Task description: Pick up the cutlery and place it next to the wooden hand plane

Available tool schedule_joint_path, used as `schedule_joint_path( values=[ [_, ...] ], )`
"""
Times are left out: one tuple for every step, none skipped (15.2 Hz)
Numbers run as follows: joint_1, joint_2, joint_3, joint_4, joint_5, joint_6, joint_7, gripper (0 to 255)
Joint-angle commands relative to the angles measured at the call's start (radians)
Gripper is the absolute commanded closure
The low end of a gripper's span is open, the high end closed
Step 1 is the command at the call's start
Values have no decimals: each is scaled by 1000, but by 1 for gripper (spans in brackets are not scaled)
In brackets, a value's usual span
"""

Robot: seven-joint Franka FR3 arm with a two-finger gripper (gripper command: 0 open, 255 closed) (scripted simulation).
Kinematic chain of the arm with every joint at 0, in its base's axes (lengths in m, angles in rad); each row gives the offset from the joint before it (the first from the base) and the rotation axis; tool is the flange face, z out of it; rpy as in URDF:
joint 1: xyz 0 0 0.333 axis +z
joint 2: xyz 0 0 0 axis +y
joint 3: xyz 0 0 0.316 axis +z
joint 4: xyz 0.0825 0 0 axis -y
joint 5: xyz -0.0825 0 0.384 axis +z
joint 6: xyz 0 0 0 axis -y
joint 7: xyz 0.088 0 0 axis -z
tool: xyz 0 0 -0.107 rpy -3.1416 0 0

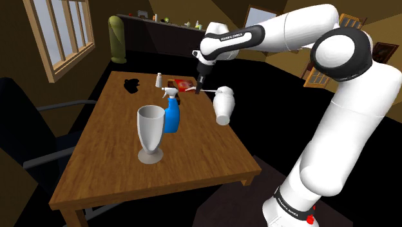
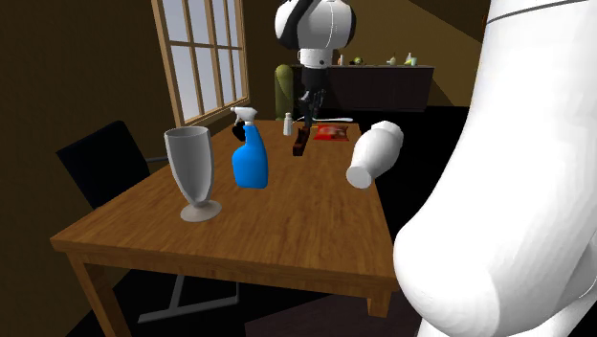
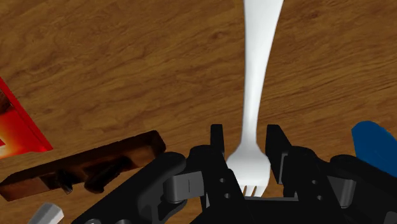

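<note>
A white fork (image 3: 257, 76) is clasped by its tined end between my black fingers (image 3: 217, 141), its handle reaching out over the wooden table (image 3: 127, 57). My gripper (image 3: 247, 137) is shut on it and hovers just above the tabletop. Beside the gripper lies the dark brown wooden hand plane (image 3: 83, 168). In the second exterior view the gripper (image 2: 308, 113) hangs over the plane (image 2: 302, 144) near the table's far end, the fork (image 2: 333, 120) sticking out sideways. In the shoulder view the gripper (image 1: 200, 84) holds the fork (image 1: 209, 91) level.
A blue spray bottle (image 1: 171, 116), a grey goblet (image 1: 151, 132) and a small white bottle (image 1: 158, 80) stand on the table. A red packet (image 2: 330, 132) lies past the plane. A white vase (image 1: 224, 105) sits tilted at the table's edge. A dark chair (image 1: 26, 129) stands alongside.
</note>
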Motion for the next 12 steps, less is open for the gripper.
schedule_joint_path(
  values=[
    [-15,76,-9,100,18,-26,-29,255],
    [-23,114,-12,152,27,-40,-43,255],
    [-35,167,-16,225,39,-61,-59,255],
    [-36,169,-15,215,40,-49,-60,255],
    [-36,172,-15,205,41,-36,-61,255],
    [-36,175,-14,195,42,-24,-62,255],
    [-36,178,-14,186,43,-12,-62,255],
    [-36,182,-14,177,44,1,-63,255],
    [-36,185,-13,168,45,13,-64,255],
    [-36,189,-13,160,46,25,-65,255],
    [-37,193,-12,152,47,37,-66,255],
    [-37,197,-12,144,48,49,-67,255]
  ],
)
